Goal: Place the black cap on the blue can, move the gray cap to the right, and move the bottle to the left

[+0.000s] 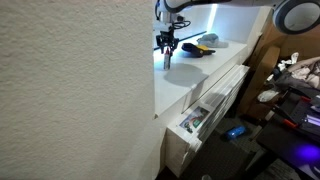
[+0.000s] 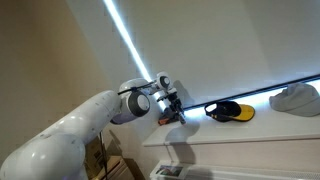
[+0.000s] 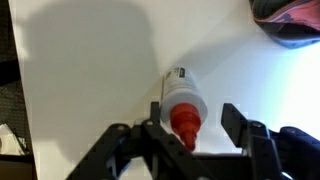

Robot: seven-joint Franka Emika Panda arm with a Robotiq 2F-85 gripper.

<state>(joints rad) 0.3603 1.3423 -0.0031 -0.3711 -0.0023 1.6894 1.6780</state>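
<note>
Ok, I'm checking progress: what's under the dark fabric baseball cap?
The dark fabric baseball cap rests on the white shelf top; yellow shows under its brim. Whatever its crown covers is hidden.

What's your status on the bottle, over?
Gripper open, jaws either side of bottle, not clamped. Black cap off to one side, clear of it. Nothing in the way.

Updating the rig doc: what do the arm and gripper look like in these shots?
The arm is glossy white, with rounded links and a grey round joint cap. The gripper is black and boxy, with two blocky black fingers. Black cables run along the arm; no markings are legible.
</note>
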